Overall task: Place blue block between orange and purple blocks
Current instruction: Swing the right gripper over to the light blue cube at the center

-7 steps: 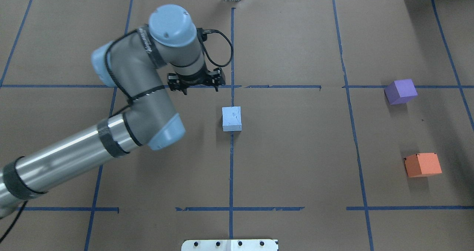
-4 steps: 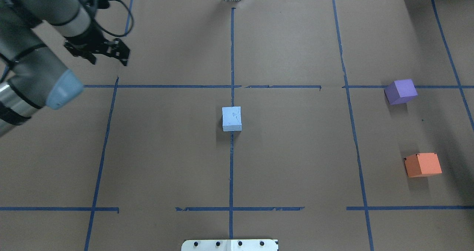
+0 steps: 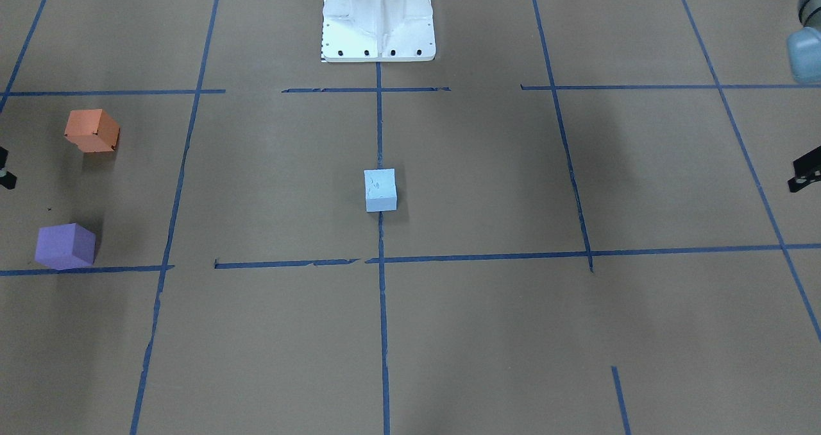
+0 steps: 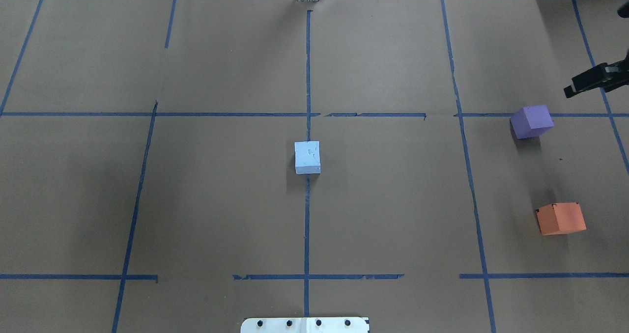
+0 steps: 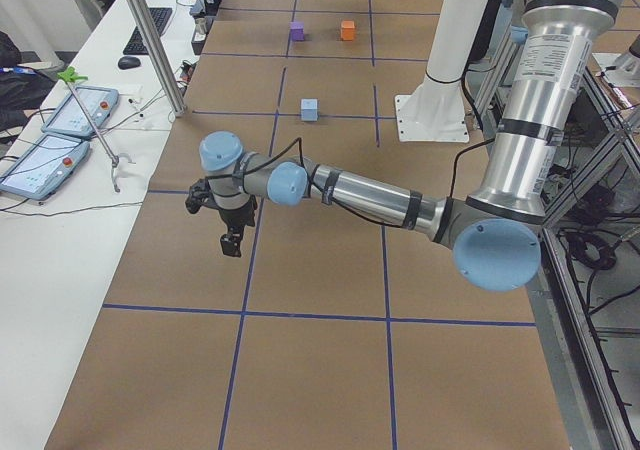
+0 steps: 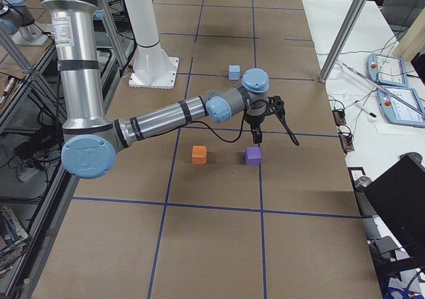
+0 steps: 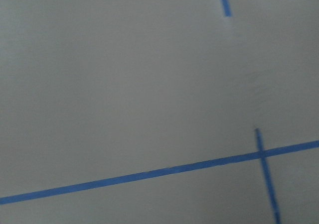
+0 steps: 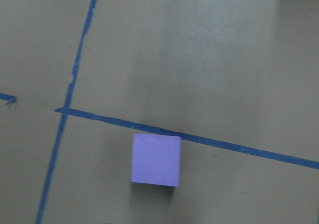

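The blue block [image 4: 307, 157], a pale, chalky cube, sits on the brown-paper desk [image 4: 393, 200] lined with blue tape [image 4: 308, 68], well apart from the purple block [image 4: 531, 121]; the orange block [image 4: 560, 218], equally matte, lies near the purple block. The right tool [image 4: 587, 82] hovers just beside the purple block, far from the blue block; the left tool [image 5: 222, 225] is farther off; both are open.

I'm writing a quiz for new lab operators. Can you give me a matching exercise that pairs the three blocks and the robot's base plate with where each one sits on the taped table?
Things:
1. blue block
2. purple block
3. orange block
4. white base plate

Places:
A. inside a taped square on the robot's right, touching no tape
B. closest to the robot, mid-width
C. on the centre tape line
D. against a crosswise tape line on the robot's right

Pairs: 1-C, 2-D, 3-A, 4-B
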You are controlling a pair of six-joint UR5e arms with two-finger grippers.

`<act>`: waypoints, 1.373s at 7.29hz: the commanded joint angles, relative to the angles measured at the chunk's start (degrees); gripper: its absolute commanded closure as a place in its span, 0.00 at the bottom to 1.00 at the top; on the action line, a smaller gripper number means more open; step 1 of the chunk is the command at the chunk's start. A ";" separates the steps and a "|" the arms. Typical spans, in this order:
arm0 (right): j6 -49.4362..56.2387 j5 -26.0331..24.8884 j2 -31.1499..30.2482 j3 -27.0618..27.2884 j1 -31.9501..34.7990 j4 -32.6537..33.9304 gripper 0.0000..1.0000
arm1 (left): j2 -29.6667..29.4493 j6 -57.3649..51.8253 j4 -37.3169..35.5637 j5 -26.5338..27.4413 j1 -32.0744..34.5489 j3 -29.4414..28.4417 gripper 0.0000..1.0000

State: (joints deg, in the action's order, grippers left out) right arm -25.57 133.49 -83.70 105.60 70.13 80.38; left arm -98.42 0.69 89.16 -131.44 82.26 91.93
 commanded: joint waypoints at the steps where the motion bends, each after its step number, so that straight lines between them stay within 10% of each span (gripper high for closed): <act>1: -12.34 -0.42 7.02 3.19 -8.03 4.05 0.00 | 6.72 -6.48 -0.39 -3.09 6.40 0.35 0.00; 5: -29.67 -13.48 24.51 2.61 -27.28 15.68 0.00 | 7.63 -5.87 -0.30 -7.69 6.78 0.45 0.00; 10: -40.87 -22.39 46.05 -20.65 -37.42 14.29 0.00 | 7.54 -5.79 -0.04 -7.69 6.78 0.53 0.00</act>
State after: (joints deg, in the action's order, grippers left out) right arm -65.79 112.46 -41.46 90.72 34.19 95.44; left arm -90.87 -5.10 89.11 -139.13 89.03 92.45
